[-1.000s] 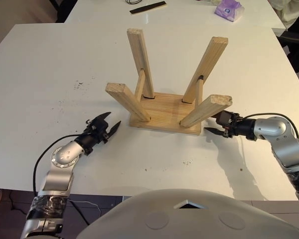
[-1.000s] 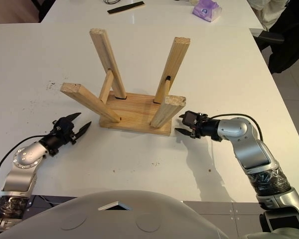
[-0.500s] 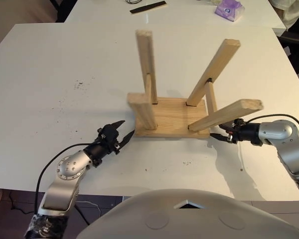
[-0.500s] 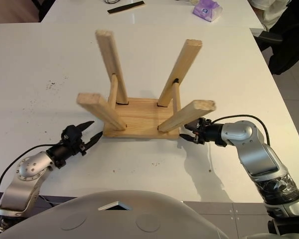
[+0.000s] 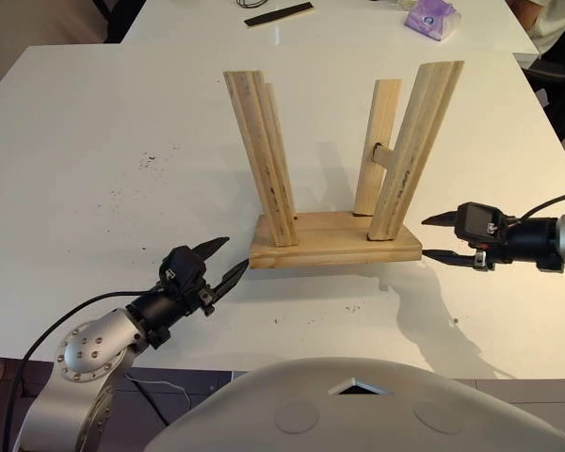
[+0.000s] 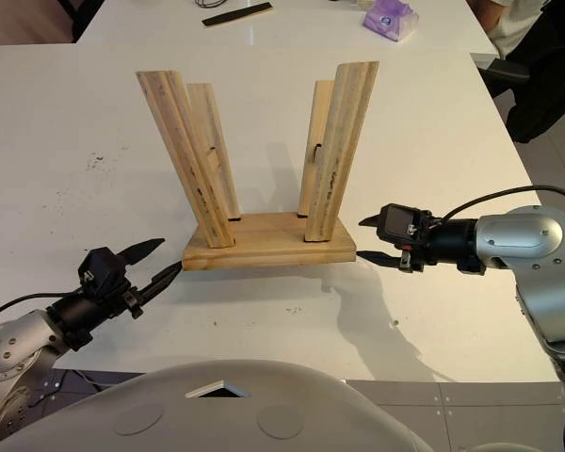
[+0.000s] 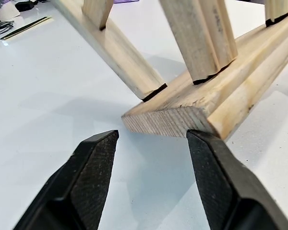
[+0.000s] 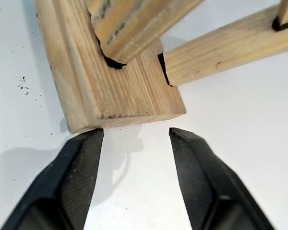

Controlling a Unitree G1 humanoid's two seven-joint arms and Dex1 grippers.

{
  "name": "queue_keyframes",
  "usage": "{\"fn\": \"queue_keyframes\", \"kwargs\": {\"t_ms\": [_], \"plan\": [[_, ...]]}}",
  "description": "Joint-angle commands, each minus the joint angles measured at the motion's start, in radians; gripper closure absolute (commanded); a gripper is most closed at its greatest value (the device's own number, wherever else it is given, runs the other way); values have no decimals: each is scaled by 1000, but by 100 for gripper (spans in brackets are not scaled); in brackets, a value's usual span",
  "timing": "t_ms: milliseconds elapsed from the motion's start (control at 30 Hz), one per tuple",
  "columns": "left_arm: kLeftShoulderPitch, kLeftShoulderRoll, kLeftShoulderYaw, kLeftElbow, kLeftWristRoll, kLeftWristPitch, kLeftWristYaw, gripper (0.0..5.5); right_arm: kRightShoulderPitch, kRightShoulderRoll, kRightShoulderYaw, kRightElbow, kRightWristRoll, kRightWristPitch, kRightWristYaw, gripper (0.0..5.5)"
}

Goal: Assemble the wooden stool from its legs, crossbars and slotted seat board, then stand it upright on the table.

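Observation:
The wooden stool is held upside down between my grippers, above the white table [image 5: 94, 122], its seat board [image 5: 334, 252] tilted and its legs [image 5: 264, 155] pointing up. A short crossbar [image 5: 384, 153] joins the right pair of legs. My left gripper [image 5: 234, 255] is open at the board's left end, one fingertip pressed against the corner. The left wrist view has that corner [image 7: 173, 122] between and beyond the open fingers [image 7: 98, 158]. My right gripper [image 5: 426, 235] is open at the board's right end. In the right wrist view the board's corner [image 8: 125, 86] lies against one fingertip.
Dark specks [image 5: 151, 160] dot the table to the left of the stool. A black strip [image 5: 279, 13] and a purple packet [image 5: 431, 17] lie on the far table. The near table edge runs just below both arms.
The stool has turned: its legs, splayed toward me before, now line up in two near-upright pairs. Both grippers have closed in on the seat board's ends, still open.

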Motion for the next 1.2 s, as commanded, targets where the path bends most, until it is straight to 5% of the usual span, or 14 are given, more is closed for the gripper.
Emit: {"fn": "queue_keyframes", "kwargs": {"t_ms": [33,467,633,933,1200], "plan": [[-43,65,72,-132,-187,29,-91,282,-18,23,13,-92,127,-41,57,297],[-59,171,242,-110,-446,153,-172,282,-38,-30,-115,-115,282,18,148,297],[-86,212,279,-79,-501,201,-211,282,-72,-42,-80,-58,269,6,169,297],[-1,167,109,71,-194,62,-295,282,-27,-16,50,154,76,-161,125,297],[-12,118,96,256,-39,-105,-315,282,-29,9,81,258,63,-209,105,297]]}}
